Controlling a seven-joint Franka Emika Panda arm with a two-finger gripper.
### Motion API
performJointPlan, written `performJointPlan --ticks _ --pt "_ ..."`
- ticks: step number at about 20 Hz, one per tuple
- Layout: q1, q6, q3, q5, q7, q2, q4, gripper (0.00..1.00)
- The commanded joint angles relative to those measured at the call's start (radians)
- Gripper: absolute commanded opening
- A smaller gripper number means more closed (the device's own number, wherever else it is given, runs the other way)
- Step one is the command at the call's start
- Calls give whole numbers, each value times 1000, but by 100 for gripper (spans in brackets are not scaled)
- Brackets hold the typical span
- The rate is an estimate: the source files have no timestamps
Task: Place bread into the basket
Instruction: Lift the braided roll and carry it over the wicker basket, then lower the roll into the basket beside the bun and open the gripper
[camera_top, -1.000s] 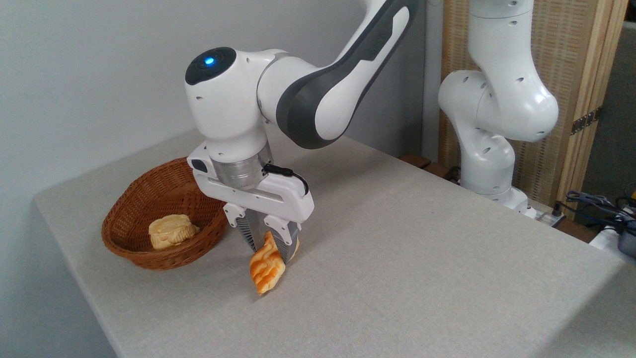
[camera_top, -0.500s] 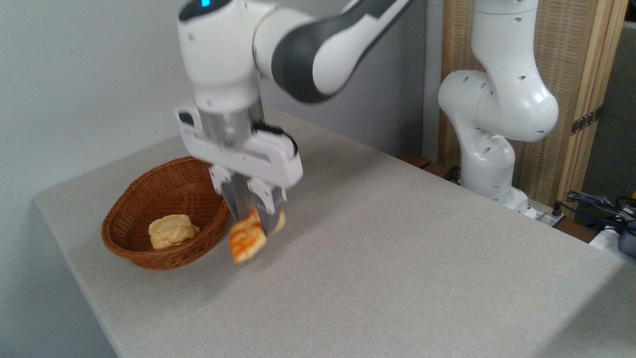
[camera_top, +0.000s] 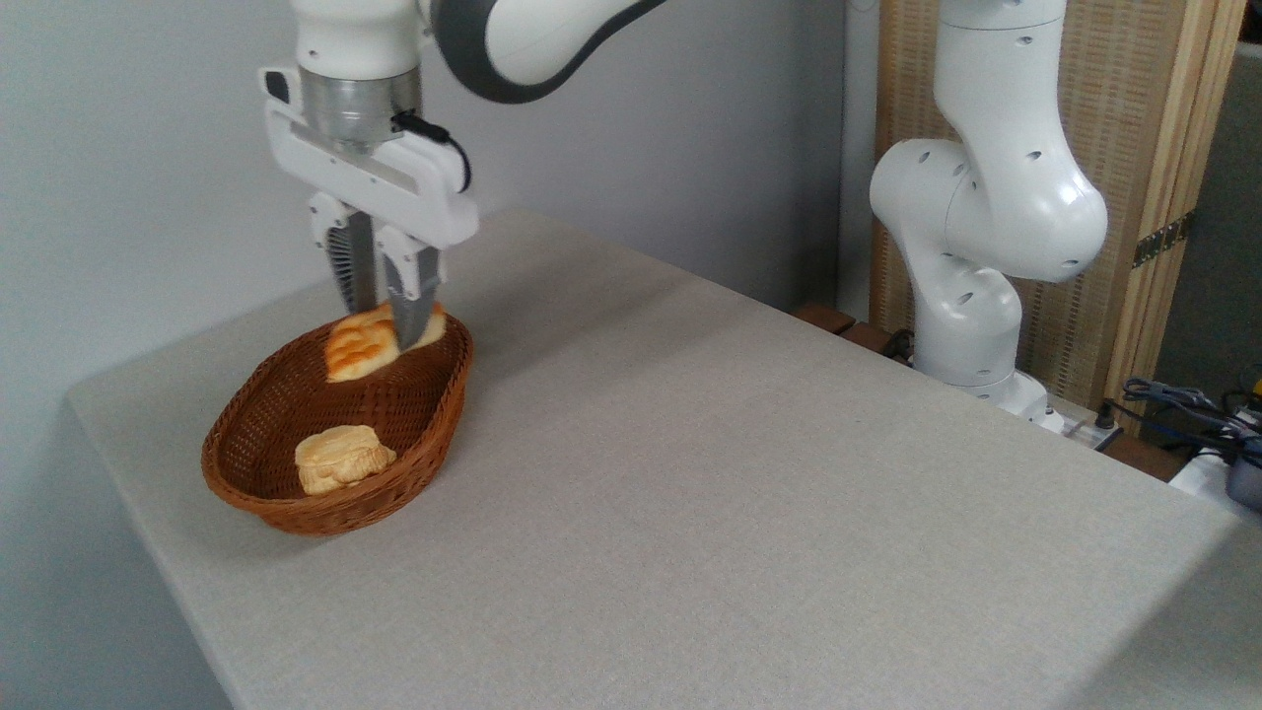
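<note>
Camera view, upper left of frame: gripper point(camera_top: 385, 320) has lifted from the table point(camera_top: 749, 493) and swung left, fingers clamped on the bread point(camera_top: 363, 343), now above the basket point(camera_top: 444, 419). Transport looks done; release remains.

Claw point(camera_top: 387, 320) grips bread point(camera_top: 367, 343), seemingly above basket point(camera_top: 434, 434).

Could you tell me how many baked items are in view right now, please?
2. The bread is held in the gripper above the basket's far end; a paler pastry lies inside the basket. None seems hidden.
</note>
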Motion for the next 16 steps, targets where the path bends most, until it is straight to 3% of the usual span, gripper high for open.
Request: performJointPlan --ticks 1,5,7,8,9,16 --pt "4 78 -47 -9 -110 94 58 54" --pt "2 113 -57 -6 -139 147 56 55" --pt "2 118 -57 -7 -157 156 56 74" --pt "2 121 -57 -6 -173 170 56 92" --pt "2 127 -58 -6 -174 174 56 98" --pt "-11 145 -57 -6 -174 205 56 100"
